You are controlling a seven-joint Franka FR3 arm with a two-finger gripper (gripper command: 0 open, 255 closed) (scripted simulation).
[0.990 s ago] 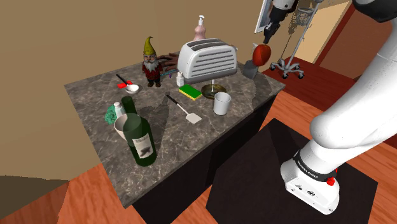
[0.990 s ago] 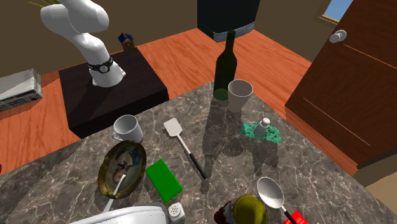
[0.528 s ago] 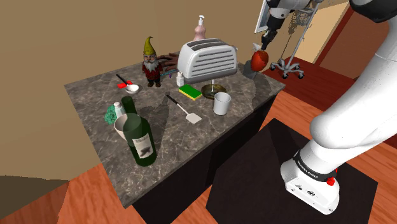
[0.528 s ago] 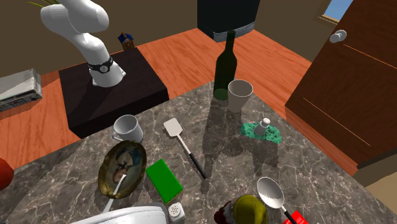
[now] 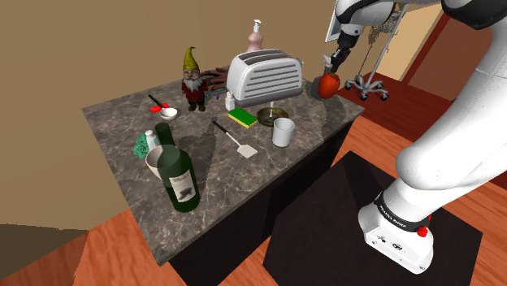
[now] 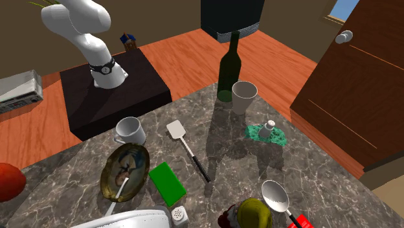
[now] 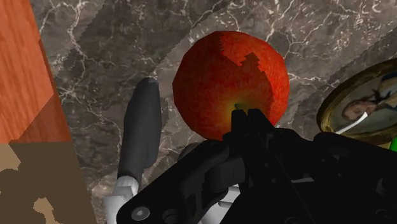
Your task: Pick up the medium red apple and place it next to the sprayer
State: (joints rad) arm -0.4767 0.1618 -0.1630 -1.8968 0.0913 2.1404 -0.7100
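Shoulder view: on the dark marble bench [image 5: 122,122] a green wine bottle [image 5: 177,180] stands at the lower left of the frame, with a white cup [image 5: 154,162] just behind it. Toward the middle are a garden gnome [image 5: 192,80], a white spatula [image 5: 236,140], a green sponge [image 5: 242,119] and a silver toaster [image 5: 265,73]. A white mug [image 5: 283,132] stands near the right edge of the bench. At the upper right of the frame the gripper [image 5: 332,70] points down. The red apple [image 5: 327,84] hangs under it, right of the toaster, over the far corner of the bench. I cannot tell if it touches the marble. The black stand [image 5: 325,215] is at the lower right.

In the second exterior view the red apple [image 6: 8,181] shows at the left edge of the frame, low, left of a golden plate [image 6: 124,170].

In the wrist view the black fingers [image 7: 249,124] pinch the red apple [image 7: 230,83], and the marble is behind it. A dark grey sprayer [image 7: 141,133] with a pale end lies on the bench just beside the apple. On the other side of the apple is the rim of the golden plate [image 7: 331,105].
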